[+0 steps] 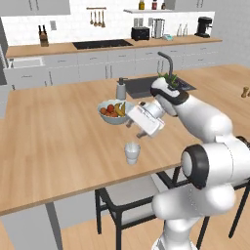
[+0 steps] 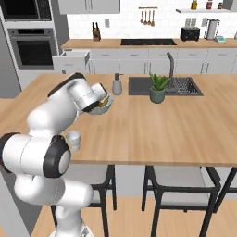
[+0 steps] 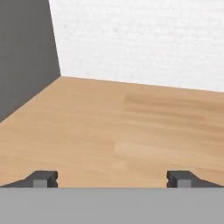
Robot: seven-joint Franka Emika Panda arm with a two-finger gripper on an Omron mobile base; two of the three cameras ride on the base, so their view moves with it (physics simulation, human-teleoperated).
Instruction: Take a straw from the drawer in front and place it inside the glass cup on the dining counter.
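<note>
A: Light wood all over. The dining counter [image 1: 53, 141] is the worktop here, and the glass cup [image 1: 132, 152] stands upright close to its near edge, just above the black stool [image 1: 117, 205].

B: And the gripper [image 3: 111, 178]?

A: It hangs over the worktop above and beyond the cup, between the cup and the fruit bowl [image 1: 113, 112]. In the hand view its two tips sit far apart, wide open, with bare wood between them and nothing held.

B: Room to move?

A: To the cup's left the worktop runs open towards the far left edge. Behind the bowl stands the soap dispenser [image 1: 120, 89] at the sink [image 2: 164, 86] rim, with a potted plant [image 2: 158, 88] beside it.

B: The drawer?

A: A light-grey drawer [image 2: 70, 61] stands pulled out from the base cabinets, well apart from the cup.
</note>
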